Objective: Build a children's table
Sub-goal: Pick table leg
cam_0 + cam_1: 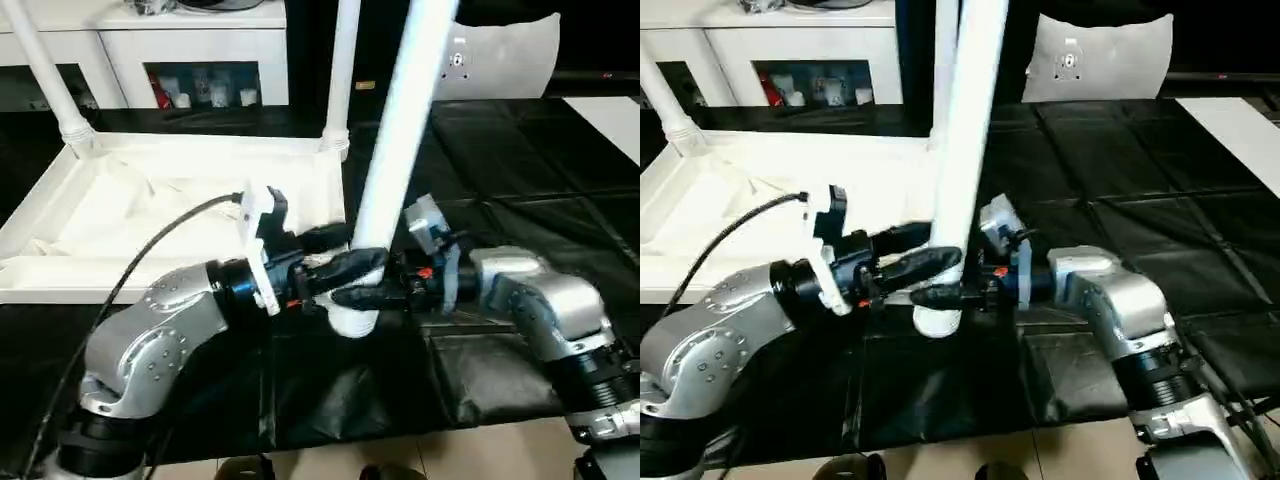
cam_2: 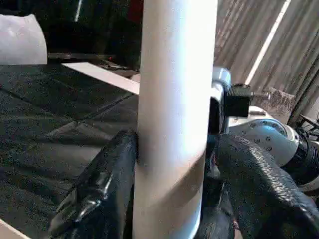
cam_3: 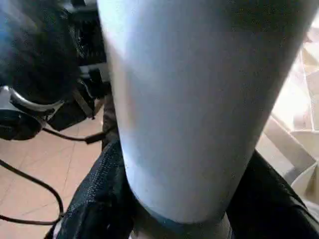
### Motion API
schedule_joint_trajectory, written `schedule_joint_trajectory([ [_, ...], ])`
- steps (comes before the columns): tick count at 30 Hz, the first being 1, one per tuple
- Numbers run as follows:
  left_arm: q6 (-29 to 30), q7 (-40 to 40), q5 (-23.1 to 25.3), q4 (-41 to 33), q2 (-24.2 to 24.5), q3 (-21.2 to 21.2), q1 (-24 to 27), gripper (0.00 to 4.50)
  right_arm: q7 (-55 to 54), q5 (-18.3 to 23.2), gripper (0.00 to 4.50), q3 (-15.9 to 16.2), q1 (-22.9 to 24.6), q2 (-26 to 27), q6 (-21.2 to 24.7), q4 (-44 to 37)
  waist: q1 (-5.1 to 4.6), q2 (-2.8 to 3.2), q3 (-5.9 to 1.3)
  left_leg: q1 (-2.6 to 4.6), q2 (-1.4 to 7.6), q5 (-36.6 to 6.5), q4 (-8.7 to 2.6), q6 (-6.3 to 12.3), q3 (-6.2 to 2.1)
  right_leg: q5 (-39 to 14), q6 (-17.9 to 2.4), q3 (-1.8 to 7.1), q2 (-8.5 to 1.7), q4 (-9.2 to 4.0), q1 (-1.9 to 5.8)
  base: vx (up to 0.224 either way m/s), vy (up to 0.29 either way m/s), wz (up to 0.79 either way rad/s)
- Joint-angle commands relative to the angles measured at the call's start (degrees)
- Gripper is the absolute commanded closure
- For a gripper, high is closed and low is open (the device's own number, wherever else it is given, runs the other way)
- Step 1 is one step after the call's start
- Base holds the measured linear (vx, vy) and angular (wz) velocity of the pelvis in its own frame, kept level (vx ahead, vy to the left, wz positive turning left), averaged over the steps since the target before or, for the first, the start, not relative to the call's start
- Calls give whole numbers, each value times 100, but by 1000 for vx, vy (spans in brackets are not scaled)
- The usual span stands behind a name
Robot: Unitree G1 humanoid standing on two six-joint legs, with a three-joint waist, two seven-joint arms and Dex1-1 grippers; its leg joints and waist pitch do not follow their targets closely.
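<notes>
Standing upright at the upturned table top's (image 1: 190, 215) near corner: one leg (image 1: 395, 150), both grippers closed on its lower end, left gripper (image 1: 345, 272), right gripper (image 1: 375, 296). Judged light, stiff, smooth, likely slippery; best held low, near the socket.

no readable text, no labels, no brands, no numbers anywhere

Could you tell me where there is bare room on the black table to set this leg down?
Free: the black table right of the tabletop, beyond the right gripper. Crowded: where both grippers meet around the leg, by the tabletop's near corner.
</notes>
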Motion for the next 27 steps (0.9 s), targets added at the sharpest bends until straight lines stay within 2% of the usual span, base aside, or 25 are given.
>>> schedule_joint_trajectory([
  [1, -9, -62, 22, -208, 23, -81, 16, 125, -67, -104, 250, 39, -11, 16, -109, 21, 26, -12, -416, 175, 264, -1237, -364, 61, -145, -1398, -1169, 231, -396, -430, 234, 0, 0, 0],
  [8, -83, 135, 208, -230, -45, -139, 121, 60, -122, -228, 250, 64, -7, 78, -227, 83, 20, -27, -407, 172, 268, -1272, -366, 68, -145, -1455, -1139, 237, -400, -432, 238, 0, 0, 0],
  [11, -113, 256, 231, -180, -131, -149, 118, 52, -141, -299, 251, 90, -17, 113, -294, 119, 21, -19, -405, 176, 268, -1301, -366, 60, -145, -1490, -1135, 236, -405, -438, 231, 0, 0, 0],
  [12, -133, 318, 257, -131, -196, -141, 114, 90, -144, -341, 251, 104, -25, 130, -340, 148, 16, -20, -404, 179, 272, -1326, -365, 50, -145, -1494, -1144, 236, -402, -444, 228, 0, 0, 0],
  [14, -173, 340, 324, -66, -236, -158, 111, 92, -144, -379, 251, 108, -39, 147, -381, 184, 17, -27, -410, 170, 267, -1310, -362, 59, -147, -1463, -1145, 236, -403, -439, 241, 0, 0, 0],
  [17, -204, 365, 363, -40, -254, -153, 113, 131, -140, -396, 251, 99, -45, 157, -382, 184, 18, -23, -409, 173, 269, -1290, -363, 77, -148, -1452, -1125, 235, -399, -442, 233, 0, 0, 0],
  [20, -235, 367, 359, -4, -282, -109, 114, 144, -127, -419, 251, 94, -60, 170, -400, 202, 13, -24, -416, 166, 264, -1262, -358, 91, -146, -1381, -1146, 232, -395, -434, 242, 0, 0, 0],
  [22, -233, 350, 356, -4, -284, -99, 116, 176, -116, -436, 251, 89, -71, 180, -411, 221, 19, -14, -419, 173, 266, -1259, -357, 92, -146, -1364, -1157, 233, -397, -432, 239, 0, 0, 0],
  [24, -233, 334, 373, -8, -272, -121, 141, 186, -108, -443, 251, 83, -82, 190, -424, 237, 17, -22, -414, 170, 267, -1269, -359, 101, -147, -1361, -1169, 231, -396, -430, 239, 0, 0, 0],
  [27, -234, 374, 395, 17, -284, -115, 162, 225, -95, -446, 251, 72, -100, 201, -431, 245, 14, -26, -412, 171, 269, -1292, -361, 98, -148, -1403, -1164, 232, -398, -434, 240, 0, 0, 0],
])
